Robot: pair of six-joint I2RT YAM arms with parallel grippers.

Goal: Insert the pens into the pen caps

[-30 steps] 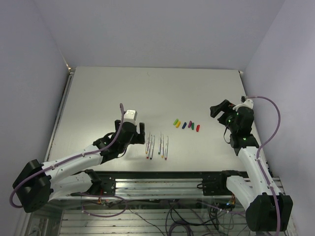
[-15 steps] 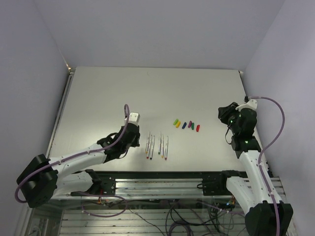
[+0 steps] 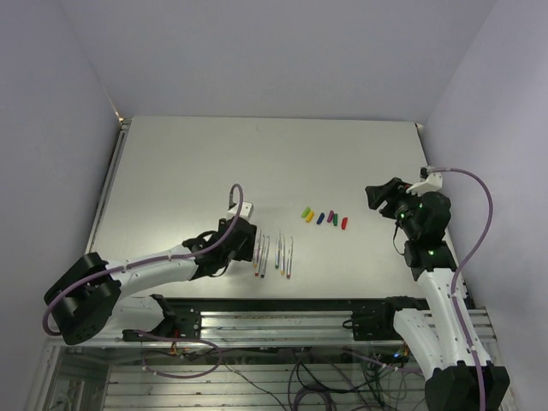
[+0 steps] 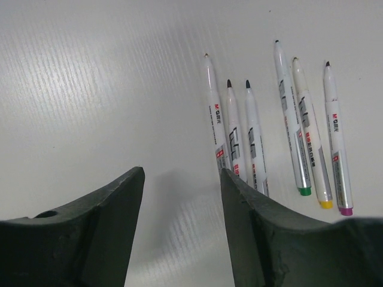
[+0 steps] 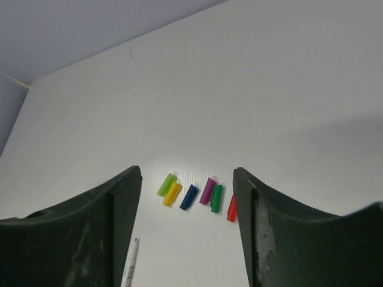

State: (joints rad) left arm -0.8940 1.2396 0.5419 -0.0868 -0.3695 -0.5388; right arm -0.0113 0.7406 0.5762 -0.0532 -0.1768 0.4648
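Several white-grey pens (image 3: 274,255) lie side by side near the table's front edge, and in the left wrist view the pens (image 4: 254,137) show green, yellow and purple ends. My left gripper (image 3: 247,233) hovers just left of them. Its jaws (image 4: 182,179) are open over bare table, and the right finger (image 4: 245,209) stands beside the nearest pen. The pen caps (image 3: 324,217) lie in a short row right of centre: light green (image 5: 166,184), yellow, blue (image 5: 189,197), purple, green, red (image 5: 231,208). My right gripper (image 3: 377,195) is raised to their right. It is open and empty (image 5: 187,172).
The grey-white table (image 3: 188,163) ends at a wall at the back and a metal rail (image 3: 274,312) at the front. One pen's tip (image 5: 130,263) shows at the bottom of the right wrist view.
My left gripper has slid right, up to the pens, and its jaws narrowed then widened again. The right gripper drew back right, then swung left toward the caps again.
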